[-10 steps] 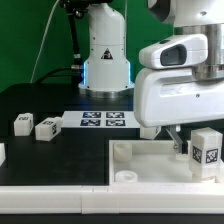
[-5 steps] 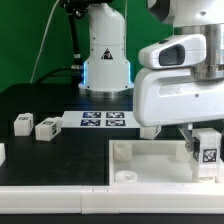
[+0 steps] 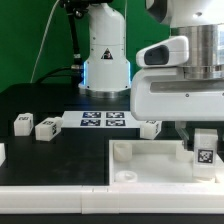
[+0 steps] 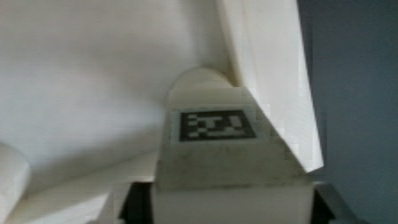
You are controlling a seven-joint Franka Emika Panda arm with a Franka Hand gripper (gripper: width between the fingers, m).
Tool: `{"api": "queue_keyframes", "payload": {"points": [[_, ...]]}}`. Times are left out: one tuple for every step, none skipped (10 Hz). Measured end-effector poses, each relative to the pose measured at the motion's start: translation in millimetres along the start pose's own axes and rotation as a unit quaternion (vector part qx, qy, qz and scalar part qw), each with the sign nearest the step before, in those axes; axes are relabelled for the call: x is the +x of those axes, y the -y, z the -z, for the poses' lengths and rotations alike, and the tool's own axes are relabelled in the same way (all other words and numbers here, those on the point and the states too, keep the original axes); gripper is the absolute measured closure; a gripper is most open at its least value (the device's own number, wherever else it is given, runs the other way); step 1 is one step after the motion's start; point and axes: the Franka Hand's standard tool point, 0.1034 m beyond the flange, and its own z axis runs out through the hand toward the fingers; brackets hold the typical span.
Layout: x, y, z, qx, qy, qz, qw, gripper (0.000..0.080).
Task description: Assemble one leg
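Observation:
My gripper (image 3: 201,141) is shut on a leg (image 3: 206,152), a small white block with a black-and-white tag. It holds the leg upright over the right end of the large white tray-like piece (image 3: 150,160). In the wrist view the leg (image 4: 219,130) hangs between my dark fingers (image 4: 146,205), with its tip at an inner corner of the tray piece (image 4: 267,70). I cannot tell whether it touches. Three more legs lie on the black table: two on the exterior view's left (image 3: 22,123) (image 3: 46,127) and one behind the tray (image 3: 150,127).
The marker board (image 3: 103,120) lies flat behind the tray piece. The robot base (image 3: 105,55) stands at the back. A white part (image 3: 2,153) shows at the left edge. A white rail (image 3: 60,185) runs along the front.
My gripper has turned and closed on the leg. The leg is still in about the same place, near the tray's right end.

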Motion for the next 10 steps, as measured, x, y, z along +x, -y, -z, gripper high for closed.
{"api": "queue_keyframes", "payload": {"points": [[0.1,-1.2,-0.3,-0.003,-0.001,-0.087,0.996,0.0508],[0.2,-2.6,-0.7,-0.005,-0.002,-0.183,0.983,0.0508],[0.1,-3.0,-0.9,-0.008,-0.005,-0.229,0.973,0.0508],[0.3,-4.5,-1.1,-0.007,-0.003,-0.303,0.953,0.0508],[0.3,-5.7,-1.1,-0.007,-0.001,-0.353,0.936,0.0508],[-0.1,-4.9,-1.0,-0.006,0.0,-0.363,0.932,0.0428],[-0.2,-4.6,-1.0,-0.005,0.0,-0.349,0.937,0.0428],[0.1,-4.4,-0.8,-0.005,0.0,-0.33,0.944,0.0294],[0.9,-3.5,0.0,-0.004,-0.001,-0.315,0.949,0.0294],[1.1,-3.4,-0.1,-0.005,-0.002,-0.262,0.965,0.0176]]}}
